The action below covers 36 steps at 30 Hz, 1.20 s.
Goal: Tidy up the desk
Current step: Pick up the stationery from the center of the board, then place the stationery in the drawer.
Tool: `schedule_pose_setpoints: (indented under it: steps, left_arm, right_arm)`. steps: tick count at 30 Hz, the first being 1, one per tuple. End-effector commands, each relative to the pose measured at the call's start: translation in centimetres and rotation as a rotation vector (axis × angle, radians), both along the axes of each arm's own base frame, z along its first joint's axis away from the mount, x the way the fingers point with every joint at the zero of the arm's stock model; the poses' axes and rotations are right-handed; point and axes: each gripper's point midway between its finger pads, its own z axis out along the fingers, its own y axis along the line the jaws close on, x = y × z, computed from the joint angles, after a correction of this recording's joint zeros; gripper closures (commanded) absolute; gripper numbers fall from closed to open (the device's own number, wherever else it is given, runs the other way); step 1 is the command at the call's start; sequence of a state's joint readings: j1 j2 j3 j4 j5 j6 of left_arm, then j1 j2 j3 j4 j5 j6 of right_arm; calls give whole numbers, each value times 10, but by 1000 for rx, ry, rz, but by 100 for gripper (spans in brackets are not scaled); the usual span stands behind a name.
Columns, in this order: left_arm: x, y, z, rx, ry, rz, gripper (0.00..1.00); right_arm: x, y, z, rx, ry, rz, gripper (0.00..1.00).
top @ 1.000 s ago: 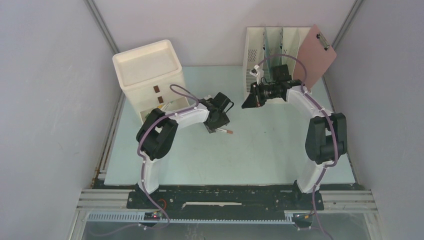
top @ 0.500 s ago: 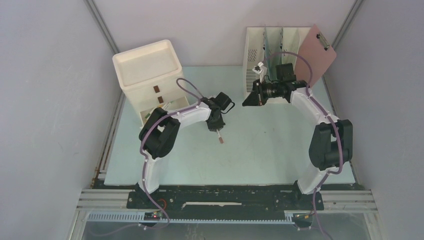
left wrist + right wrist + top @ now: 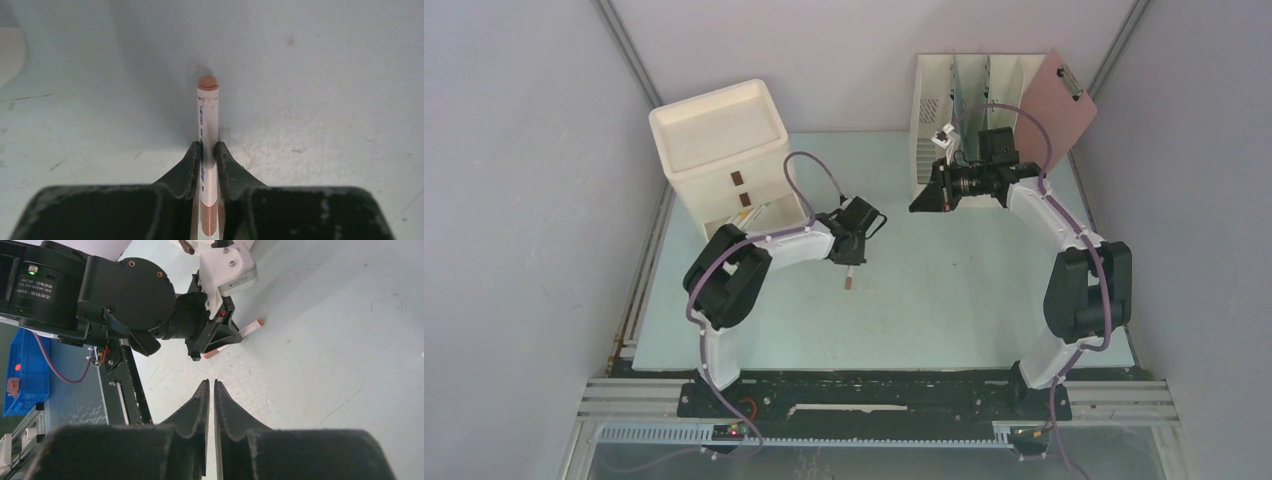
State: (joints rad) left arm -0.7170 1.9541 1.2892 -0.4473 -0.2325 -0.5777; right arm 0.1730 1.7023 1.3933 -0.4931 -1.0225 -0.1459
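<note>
The desk (image 3: 944,290) is a pale mint-green top. My left gripper (image 3: 851,262) sits at its middle left, shut on a white marker (image 3: 851,278) with a brown cap. In the left wrist view the marker (image 3: 208,115) runs straight out between the two fingers (image 3: 208,145), cap end toward me, low over the desk (image 3: 325,75). My right gripper (image 3: 921,203) hovers in front of the file rack, shut with nothing in it. In the right wrist view its tips (image 3: 211,381) nearly touch, and the marker (image 3: 250,328) shows under the left wrist.
A cream drawer unit (image 3: 724,150) stands at the back left, its lower drawer open with pens (image 3: 749,212) inside. A cream slotted file rack (image 3: 964,100) stands at the back right, with a brown clipboard (image 3: 1054,110) leaning beside it. A black rail (image 3: 874,395) runs along the front.
The left gripper has shut on the marker and turned it from lying sideways to pointing toward the front edge, shifting slightly left. The right gripper rose a little.
</note>
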Motion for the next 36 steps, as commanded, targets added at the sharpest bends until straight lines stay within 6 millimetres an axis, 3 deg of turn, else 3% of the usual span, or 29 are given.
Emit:
schedule_pose_setpoints:
  steps: [1, 6, 18, 21, 27, 30, 36]
  left_arm:
    - [-8, 35, -6, 127, -53, -101, 99]
    - [-1, 27, 37, 1, -251, -145, 100]
    - [-7, 59, 115, -117, -614, -86, 100]
    - [-7, 77, 133, -82, -685, -36, 100]
    - [1, 132, 166, 117, -817, 131, 100]
    - [6, 147, 176, 230, -856, 89, 100]
    - [30, 170, 171, 424, -789, -45, 100]
  right_arm:
    - [-7, 0, 28, 33, -85, 15, 86]
    - [-8, -2, 27, 27, -101, 19, 86]
    - [-5, -9, 24, 20, -109, 8, 86]
    - [-5, -10, 23, 21, -108, 9, 86]
    - [-5, -10, 19, 26, -98, 13, 86]
    - [-5, -9, 18, 26, -97, 17, 86]
    - [-8, -9, 20, 37, -109, 23, 86]
